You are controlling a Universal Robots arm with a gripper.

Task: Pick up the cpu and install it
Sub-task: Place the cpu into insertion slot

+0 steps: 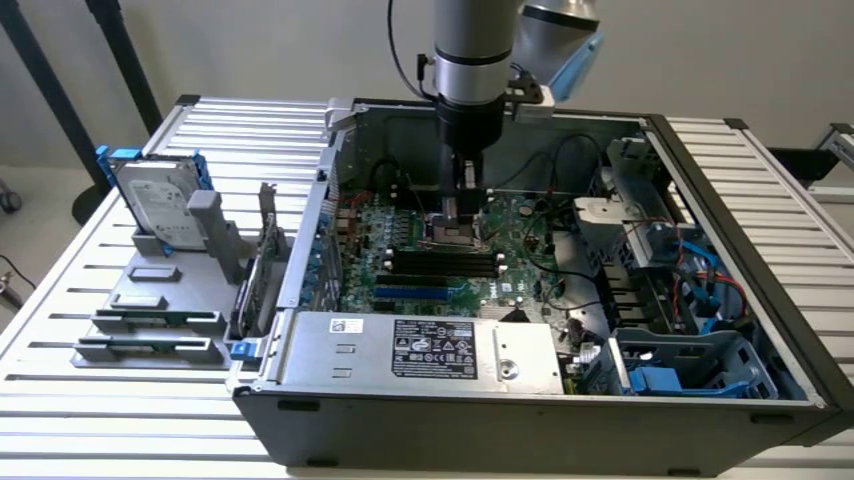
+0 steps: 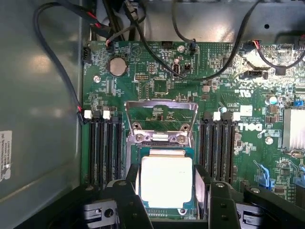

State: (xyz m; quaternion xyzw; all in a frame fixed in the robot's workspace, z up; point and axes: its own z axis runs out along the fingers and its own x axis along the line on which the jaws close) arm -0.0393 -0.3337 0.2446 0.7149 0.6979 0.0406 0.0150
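The pincer (image 2: 166, 174) grips the cpu (image 2: 166, 186) by two opposite edges, level over the socket (image 2: 159, 149); its metal frame (image 2: 161, 106) stands open, memory slots (image 2: 102, 148) close on both sides.

Lower corners of the cpu (image 2: 166, 179) behind the gripper (image 2: 167, 191) (its seating in the socket (image 2: 159, 138) unclear)

From outside, looks down steeply over open case (image 1: 534, 425) on bench (image 1: 67, 310); from the wrist, faces down close above motherboard (image 2: 157, 76), sharing apparently its socket region.
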